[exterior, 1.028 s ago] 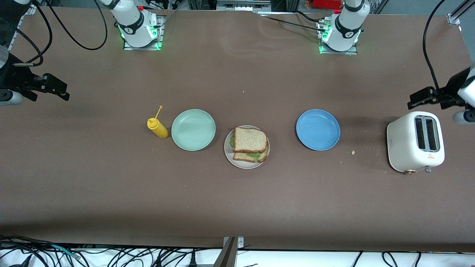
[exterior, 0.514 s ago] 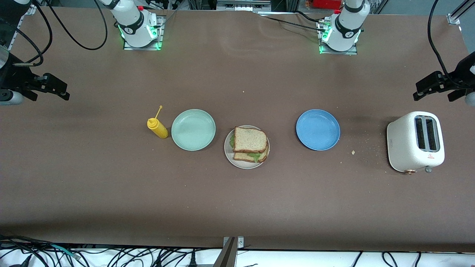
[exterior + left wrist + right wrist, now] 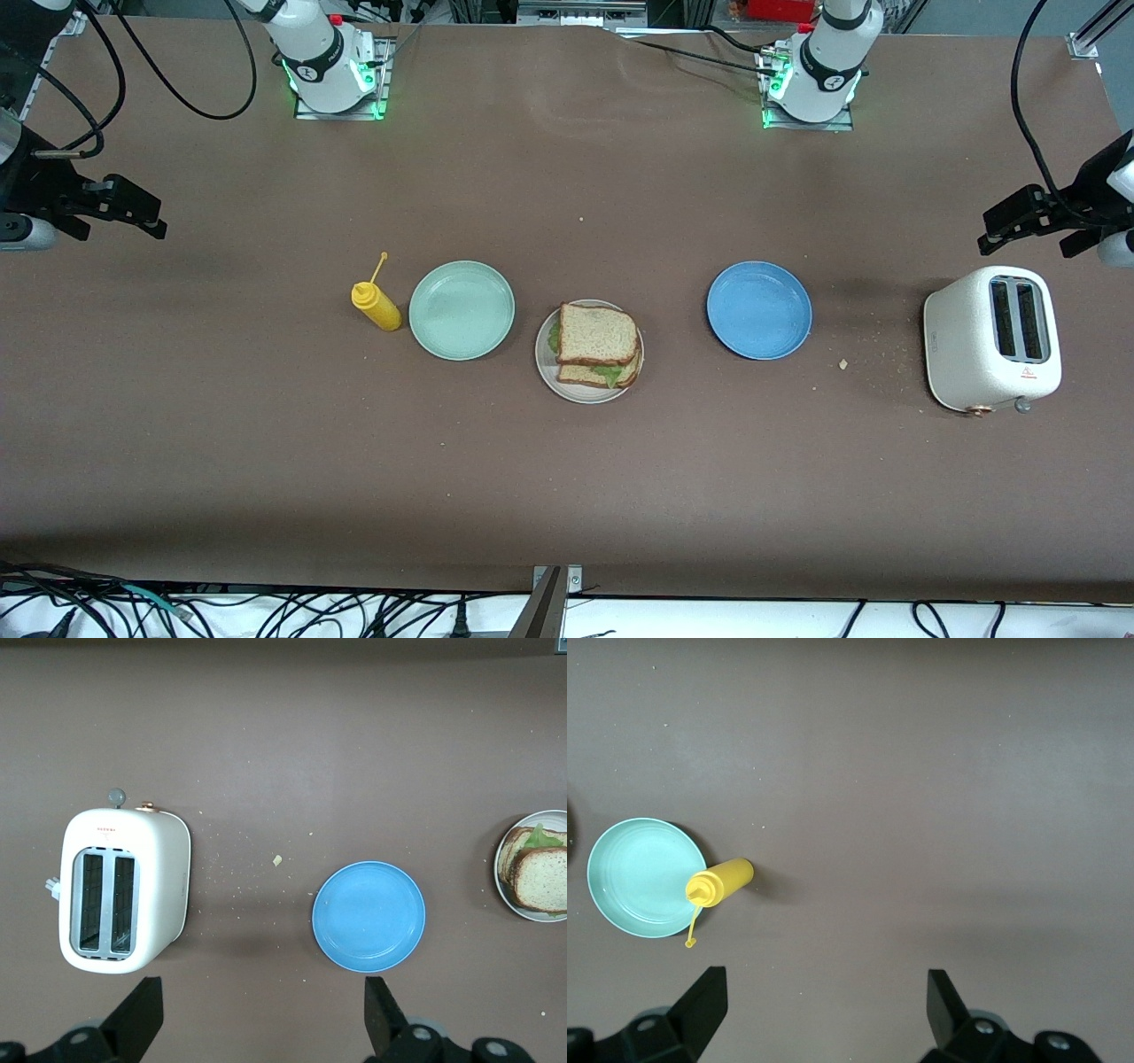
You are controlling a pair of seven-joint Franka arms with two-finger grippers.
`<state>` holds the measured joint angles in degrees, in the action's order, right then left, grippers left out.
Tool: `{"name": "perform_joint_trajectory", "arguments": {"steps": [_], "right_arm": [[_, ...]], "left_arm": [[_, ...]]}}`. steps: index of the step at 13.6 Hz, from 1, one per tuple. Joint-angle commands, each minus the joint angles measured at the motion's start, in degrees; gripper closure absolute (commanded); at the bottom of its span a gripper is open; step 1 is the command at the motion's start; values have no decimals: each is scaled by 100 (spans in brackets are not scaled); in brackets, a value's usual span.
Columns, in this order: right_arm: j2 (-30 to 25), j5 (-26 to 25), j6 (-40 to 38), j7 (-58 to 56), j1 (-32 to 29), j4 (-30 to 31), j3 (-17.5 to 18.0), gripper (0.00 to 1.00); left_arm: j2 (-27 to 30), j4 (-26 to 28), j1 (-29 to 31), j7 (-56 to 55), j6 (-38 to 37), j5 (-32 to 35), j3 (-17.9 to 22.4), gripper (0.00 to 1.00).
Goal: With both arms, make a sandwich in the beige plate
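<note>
Brown bread sandwich (image 3: 598,346) is being shown assembled on the beige plate (image 3: 549,377) at mid-desk.

Green lettuce is being seen between its two slices. The plate is being flanked by a mint green plate (image 3: 462,310) toward the right arm's end and a blue plate (image 3: 759,310) toward the left arm's end, each slightly farther from the front camera. A yellow squeeze bottle (image 3: 376,304) is standing just beside the mint plate. The left tool (image 3: 1019,226) is being held spread and empty, high over the desk (image 3: 567,478) by the white toaster (image 3: 990,338). The right tool (image 3: 124,208) is being held spread and empty over the desk's other end.
</note>
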<state>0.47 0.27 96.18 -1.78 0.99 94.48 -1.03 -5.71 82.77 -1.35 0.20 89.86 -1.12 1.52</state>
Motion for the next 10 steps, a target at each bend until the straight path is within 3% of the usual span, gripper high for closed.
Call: {"name": "perform_joint_trajectory", "arguments": {"steps": [1,10], "right_arm": [[-38,78,-55,38,-28,0,6,0],[-38,87,-55,64,-28,-8,6,0]], "left_arm": [[35,38,30,50,67,183,-73,0],[-18,20,91,94,75,200,-55,0]]}}
